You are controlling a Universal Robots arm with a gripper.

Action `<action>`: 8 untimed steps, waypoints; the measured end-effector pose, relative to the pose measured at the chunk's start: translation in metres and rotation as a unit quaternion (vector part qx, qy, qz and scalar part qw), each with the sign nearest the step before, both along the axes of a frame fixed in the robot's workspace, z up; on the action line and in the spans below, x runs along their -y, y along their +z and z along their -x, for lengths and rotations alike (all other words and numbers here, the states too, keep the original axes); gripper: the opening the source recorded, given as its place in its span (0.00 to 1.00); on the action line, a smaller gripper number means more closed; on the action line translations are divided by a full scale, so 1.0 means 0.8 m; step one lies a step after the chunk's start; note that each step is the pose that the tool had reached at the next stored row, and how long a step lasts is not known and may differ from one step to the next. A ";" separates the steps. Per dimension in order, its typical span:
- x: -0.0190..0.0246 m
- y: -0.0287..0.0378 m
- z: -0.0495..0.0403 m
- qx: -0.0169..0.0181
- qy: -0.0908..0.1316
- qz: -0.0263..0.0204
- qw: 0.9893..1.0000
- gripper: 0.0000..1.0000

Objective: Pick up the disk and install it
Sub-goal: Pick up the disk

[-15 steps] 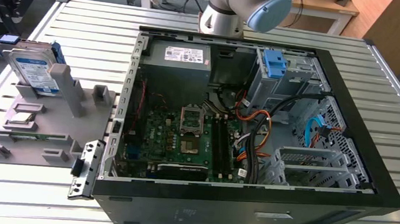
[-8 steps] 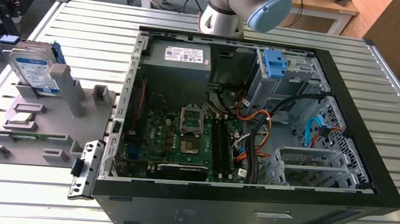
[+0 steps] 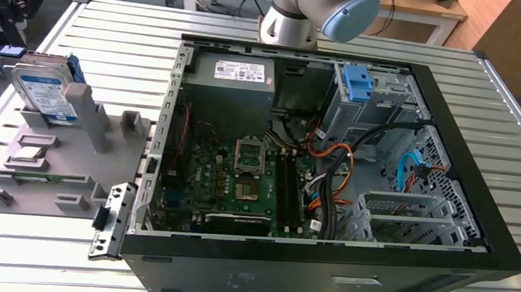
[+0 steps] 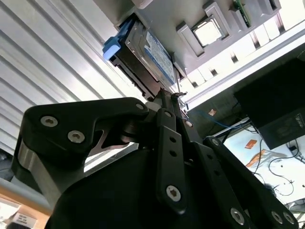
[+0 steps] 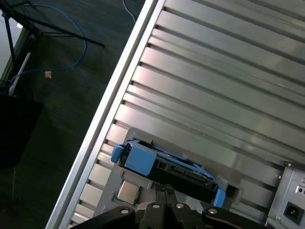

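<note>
Disk (image 3: 46, 92), silver-grey, blue-framed, standing on edge

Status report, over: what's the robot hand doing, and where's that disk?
Gripper close over the disk, disk not lifted. Disk upright in grey holder, outside the computer case. Nothing between gripper and disk.

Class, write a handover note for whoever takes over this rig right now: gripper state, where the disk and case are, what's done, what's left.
Gripper: shut, holding nothing, pointed at the disk from nearby in both wrist views.
Disk: standing on edge in the grey holder, to the exterior view's left of the open case.
Done: nothing that shows; the disk is not yet picked up.
Left: pick up the disk and install it in the case.
</note>
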State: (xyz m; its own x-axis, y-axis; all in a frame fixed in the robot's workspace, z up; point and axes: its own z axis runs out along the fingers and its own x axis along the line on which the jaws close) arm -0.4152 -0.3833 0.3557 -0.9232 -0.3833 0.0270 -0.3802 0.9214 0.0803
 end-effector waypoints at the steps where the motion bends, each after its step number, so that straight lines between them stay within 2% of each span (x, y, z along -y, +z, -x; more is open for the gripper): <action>1: 0.0000 -0.0001 0.000 0.000 0.008 0.000 1.000 0.11; 5: -0.0001 -0.0002 0.000 0.000 0.039 -0.001 0.999 0.11; 8: 0.0000 -0.0004 0.000 0.000 0.063 -0.002 0.998 0.11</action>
State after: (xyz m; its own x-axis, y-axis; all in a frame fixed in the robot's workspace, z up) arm -0.4152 -0.3833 0.3554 -0.8675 -0.4968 0.0254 -0.4934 0.8658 0.0836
